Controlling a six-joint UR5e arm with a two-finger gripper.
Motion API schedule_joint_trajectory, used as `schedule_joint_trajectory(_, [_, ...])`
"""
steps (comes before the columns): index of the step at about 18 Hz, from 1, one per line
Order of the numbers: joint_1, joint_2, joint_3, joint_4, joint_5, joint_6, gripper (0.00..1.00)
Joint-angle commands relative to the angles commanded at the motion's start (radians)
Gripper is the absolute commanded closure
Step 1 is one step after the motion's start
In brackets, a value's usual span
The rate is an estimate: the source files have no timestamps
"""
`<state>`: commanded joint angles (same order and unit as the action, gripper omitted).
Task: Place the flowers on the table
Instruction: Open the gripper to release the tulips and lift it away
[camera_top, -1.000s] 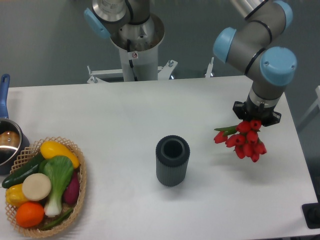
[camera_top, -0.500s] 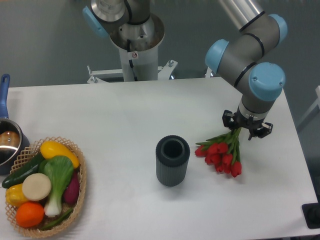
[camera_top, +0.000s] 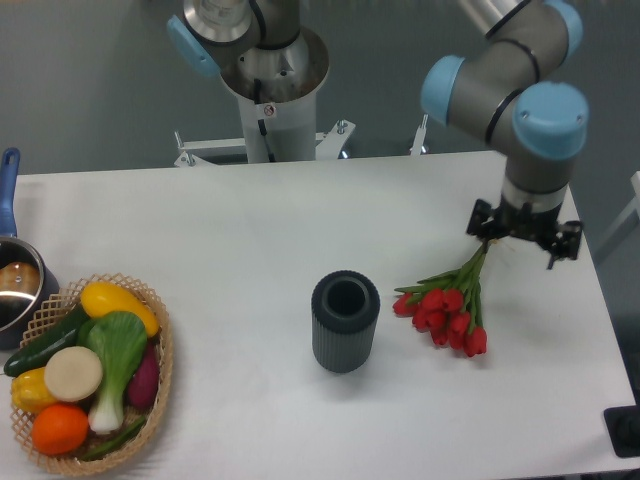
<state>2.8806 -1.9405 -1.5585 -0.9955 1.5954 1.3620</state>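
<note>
The flowers (camera_top: 447, 305) are a small bunch of red tulip buds on thin green stems with a few green leaves. They lie flat on the white matte surface (camera_top: 250, 230), just to the right of the dark ribbed vase (camera_top: 345, 321) and not touching it. The buds fan out toward the near edge, and the stems run up and to the right, away from the vase.

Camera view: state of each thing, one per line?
flowers: lying on the table, buds toward the vase
tool: at the stem ends, open
vase: upright, empty
basket: full of produce
pot: at left edge, partly cut off
</note>
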Motion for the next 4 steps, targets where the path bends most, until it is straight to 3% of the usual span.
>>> schedule_joint_trajectory(4, [0.040,0.000,0.000,0.000,0.000,0.089,0.00])
